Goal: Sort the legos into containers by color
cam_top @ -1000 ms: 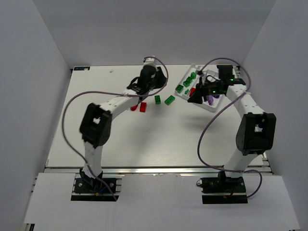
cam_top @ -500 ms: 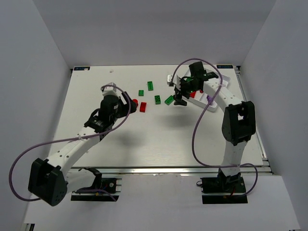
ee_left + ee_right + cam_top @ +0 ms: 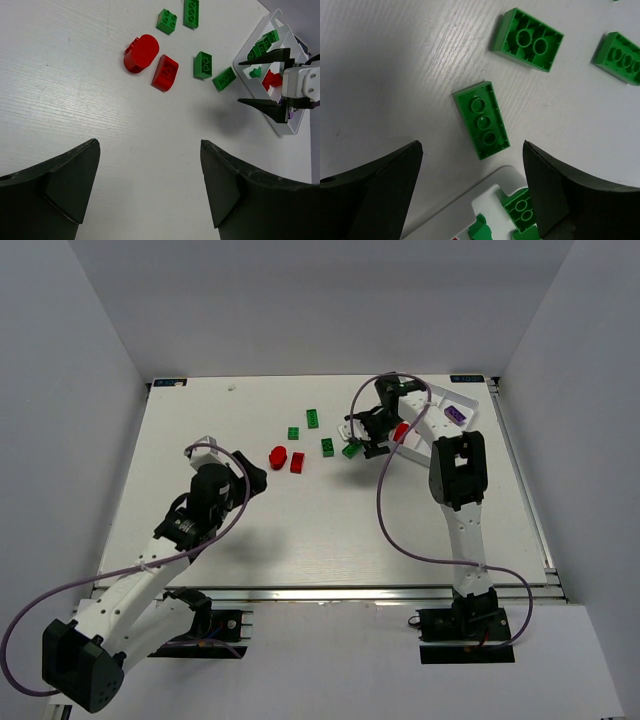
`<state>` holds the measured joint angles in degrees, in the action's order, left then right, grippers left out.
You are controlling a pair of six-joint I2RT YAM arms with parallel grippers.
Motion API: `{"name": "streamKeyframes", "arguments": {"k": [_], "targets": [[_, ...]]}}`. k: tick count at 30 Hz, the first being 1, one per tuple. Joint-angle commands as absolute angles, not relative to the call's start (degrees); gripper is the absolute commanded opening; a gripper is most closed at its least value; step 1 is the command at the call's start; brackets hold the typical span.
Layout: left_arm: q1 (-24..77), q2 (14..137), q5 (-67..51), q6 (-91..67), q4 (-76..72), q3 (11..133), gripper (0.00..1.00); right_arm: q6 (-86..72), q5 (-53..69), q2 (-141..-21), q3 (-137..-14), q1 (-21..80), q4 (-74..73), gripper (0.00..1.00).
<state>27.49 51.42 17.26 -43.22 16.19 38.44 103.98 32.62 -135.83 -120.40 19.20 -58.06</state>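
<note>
Left gripper (image 3: 149, 150): fingers (image 3: 70, 185) spread wide, empty, above bare worktop (image 3: 75, 100). Beyond: round red lego (image 3: 141, 52) just beside red brick (image 3: 165, 73); four green legos (image 3: 203, 65) loose nearby. White tray (image 3: 248, 44) at right holds green, red pieces. Right gripper (image 3: 239, 82) splayed over its edge.

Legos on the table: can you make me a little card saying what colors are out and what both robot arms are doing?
Loose green legos: four, on the table
Loose red legos: two, one round
Tray: green, red, purple pieces inside
Left end effector: open, empty, near the reds
Right end effector: open, empty, over a green brick by the tray
</note>
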Motion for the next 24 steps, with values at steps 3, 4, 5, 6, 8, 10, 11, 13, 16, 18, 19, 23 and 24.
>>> {"name": "streamKeyframes", "arguments": {"k": [3,4,5,6,8,10,11,13,16,18,19,23,24], "targets": [[27.2,47.7,19.2,-46.0,18.5,35.8,0.91,108.2,29.8,-137.7,-124.1,20.3,-62.5,0.82],[27.2,47.6,19.3,-46.1,19.1,35.7,0.91,107.9,29.6,-138.0,-124.2,20.3,-62.5,0.80],[27.2,47.3,19.7,-46.2,19.5,35.7,0.91,107.1,29.6,-138.6,-124.5,20.2,-62.1,0.80],[27.2,47.3,19.9,-46.3,19.7,35.7,0.91,106.4,29.6,-139.0,-124.8,20.3,-61.6,0.79],[27.2,47.4,20.0,-46.5,19.9,35.5,0.91,104.1,30.7,-139.6,-124.9,20.3,-59.1,0.78],[27.2,47.7,20.0,-46.6,19.9,35.6,0.90,100.6,31.9,-140.4,-125.9,20.4,-57.0,0.78],[27.2,47.9,20.0,-46.6,20.0,35.8,0.90,100.1,31.7,-141.6,-126.6,20.7,-57.1,0.77],[27.2,48.2,20.0,-46.7,20.2,35.9,0.91,98.6,30.9,-142.5,-127.1,21.1,-57.0,0.75],[27.2,47.9,20.0,-47.2,20.1,35.4,0.91,95.4,30.9,-144.0,-128.6,21.3,-55.5,0.71],[27.2,47.8,20.0,-47.4,19.9,35.2,0.90,96.1,30.1,-144.6,-128.7,21.4,-56.1,0.69],[27.2,47.9,20.0,-47.4,19.8,35.2,0.90,96.4,29.9,-144.7,-128.7,21.4,-56.6,0.68],[27.2,48.3,20.2,-47.2,19.9,35.3,0.91,98.8,28.9,-145.5,-128.8,21.7,-58.9,0.64],[27.2,48.4,20.2,-47.2,19.9,35.4,0.91,99.8,28.8,-145.5,-128.8,22.0,-60.3,0.63]]}}
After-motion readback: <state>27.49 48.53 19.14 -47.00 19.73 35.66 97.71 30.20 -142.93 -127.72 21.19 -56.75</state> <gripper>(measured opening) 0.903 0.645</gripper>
